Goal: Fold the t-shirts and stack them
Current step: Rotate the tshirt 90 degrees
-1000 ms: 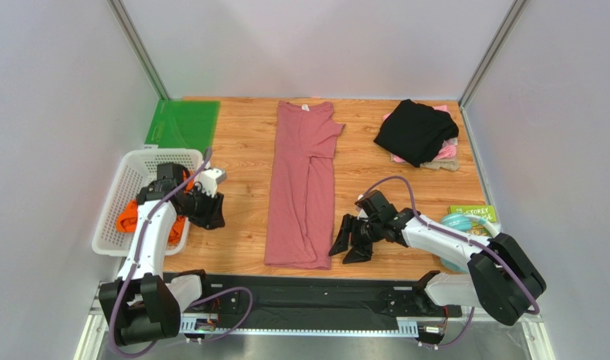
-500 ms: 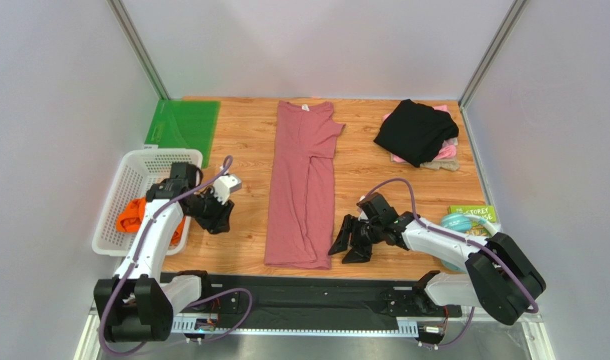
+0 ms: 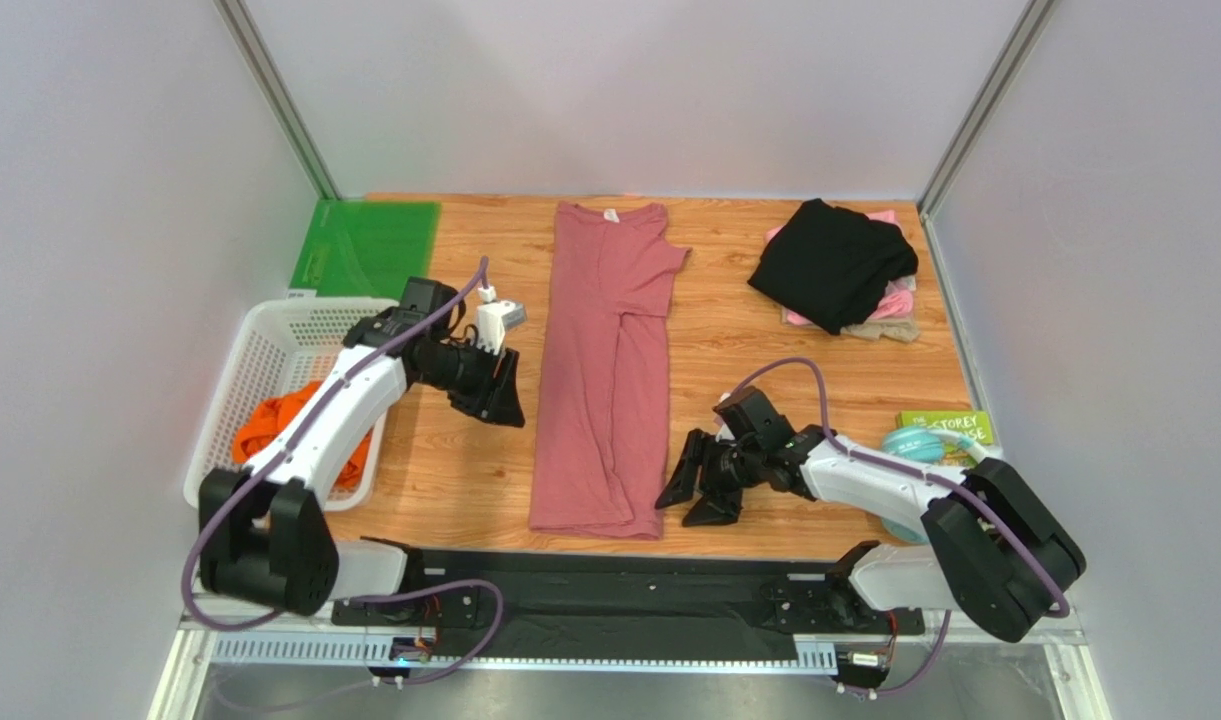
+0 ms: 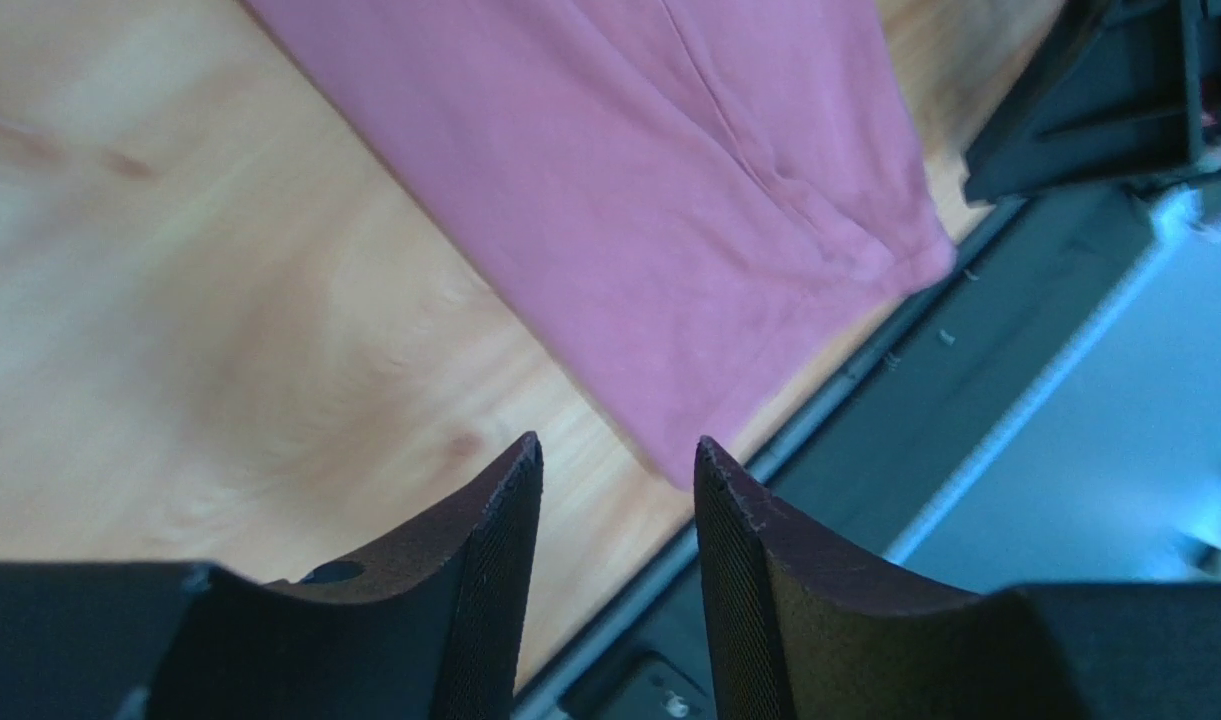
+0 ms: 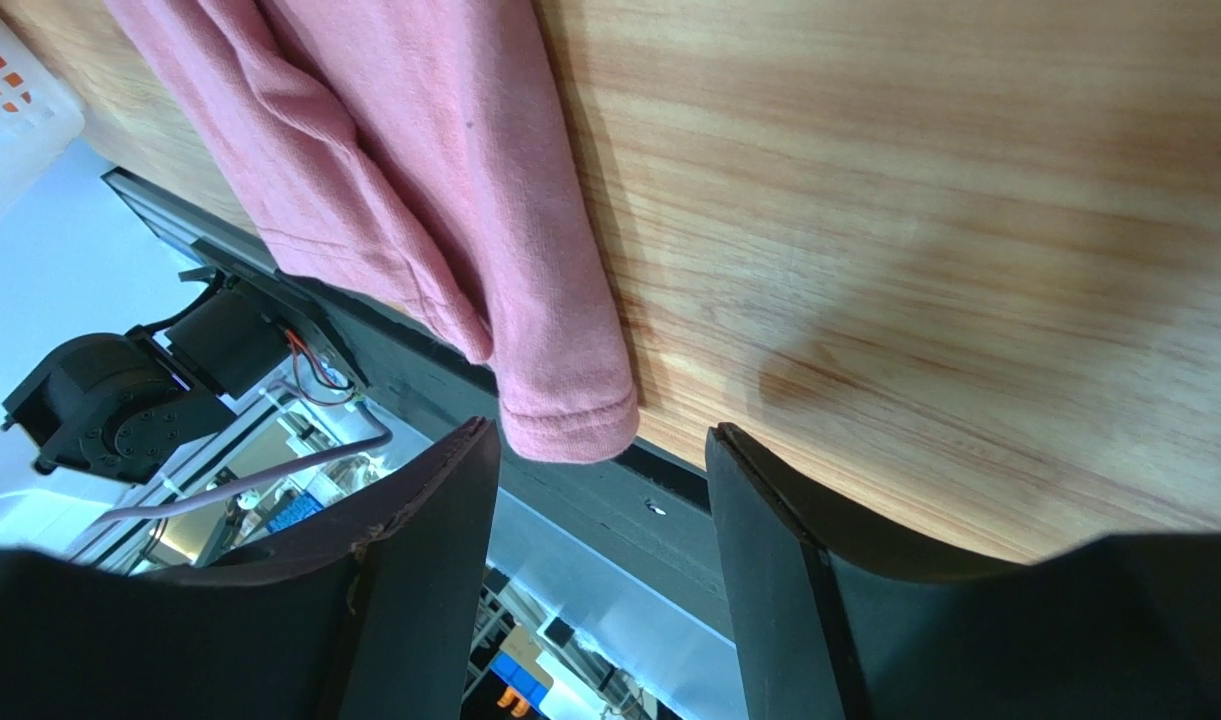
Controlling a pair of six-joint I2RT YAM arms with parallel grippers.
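Two claws, both parted and empty: left claw point(image 3: 496, 396) near the left edge of the dusty-rose t-shirt point(image 3: 609, 375), right claw point(image 3: 702, 483) by its near right corner. Shirt lies lengthwise mid worktop point(image 3: 751, 360).

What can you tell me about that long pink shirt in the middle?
The dusty-rose t-shirt is soft, plain cloth, folded lengthwise into a long narrow strip with one short sleeve sticking out on the right. It lies flat on the wooden table, collar at the far edge with a white neck label, hem by the near edge. Nothing grips it.
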